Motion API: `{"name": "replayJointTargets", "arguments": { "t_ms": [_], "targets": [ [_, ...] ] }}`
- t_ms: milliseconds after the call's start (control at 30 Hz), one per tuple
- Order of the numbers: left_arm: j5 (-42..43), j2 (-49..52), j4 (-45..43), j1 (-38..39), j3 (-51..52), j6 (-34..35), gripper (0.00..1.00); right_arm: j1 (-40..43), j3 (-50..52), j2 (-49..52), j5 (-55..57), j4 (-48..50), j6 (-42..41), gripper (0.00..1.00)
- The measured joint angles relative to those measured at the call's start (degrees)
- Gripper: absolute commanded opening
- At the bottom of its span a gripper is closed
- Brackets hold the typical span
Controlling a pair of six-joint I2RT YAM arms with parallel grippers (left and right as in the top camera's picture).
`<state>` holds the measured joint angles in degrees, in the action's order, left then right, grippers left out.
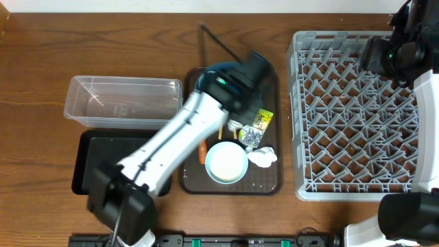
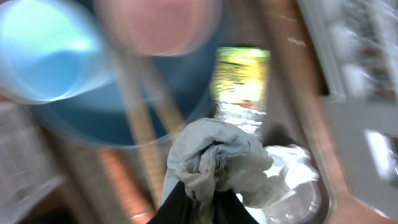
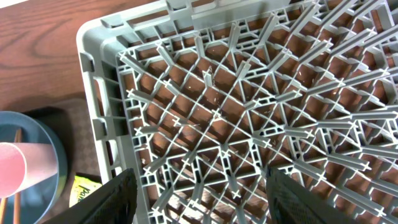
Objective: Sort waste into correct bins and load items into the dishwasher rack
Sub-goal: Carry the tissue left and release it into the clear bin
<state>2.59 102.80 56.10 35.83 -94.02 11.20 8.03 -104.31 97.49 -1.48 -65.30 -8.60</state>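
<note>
- The crumpled tissue [image 2: 217, 155] sits right at the tip of my left gripper [image 2: 199, 202]. Its lower folds are pulled down between the two dark fingers [image 2: 171, 211], which are pressed together on it. The wad bulges out just ahead of them.
- From overhead, that tissue [image 1: 250, 137] is over the right half of the brown tray [image 1: 267, 180], at the end of the left arm.
- Just beyond it lies the snack wrapper [image 2: 242, 74], yellow-green, flat on the tray. A second white wad [image 1: 262, 158] lies near the tray's right edge.
- The left wrist view is blurred, but I can make out the blue plate [image 2: 118, 118] with the chopsticks [image 2: 143, 124] across it. The light-blue cup [image 2: 50, 50] and the pink cup [image 2: 155, 25] are on the plate's far side.
- The bowl [image 1: 226, 163] stands near the tray's front, with the carrot [image 1: 202, 151] just beside it on the left.
- The clear tub [image 1: 123, 101] and black tray [image 1: 103, 161] are close together, to the left.
- My right gripper [image 3: 199, 199] hangs over the rack [image 3: 93, 74], fingers spread wide, nothing between them.
</note>
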Motion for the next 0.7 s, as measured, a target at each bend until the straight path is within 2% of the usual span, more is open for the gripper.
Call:
{"name": "replayJointTargets", "arguments": {
  "t_ms": [367,500,700],
  "targets": [
    [-2.03,-3.17,6.38,-31.41,0.07,3.98,0.1,0.0,0.0,0.0,0.0,0.0,0.0,0.66],
    [-2.05,-3.17,6.43,-36.54,0.66,4.63,0.17,0.0,0.0,0.0,0.0,-0.02,0.0,0.66],
    [-1.9,-3.17,6.08,-39.21,4.11,5.31,0.17,0.0,0.0,0.0,0.0,0.0,0.0,0.66]
  ]
}}
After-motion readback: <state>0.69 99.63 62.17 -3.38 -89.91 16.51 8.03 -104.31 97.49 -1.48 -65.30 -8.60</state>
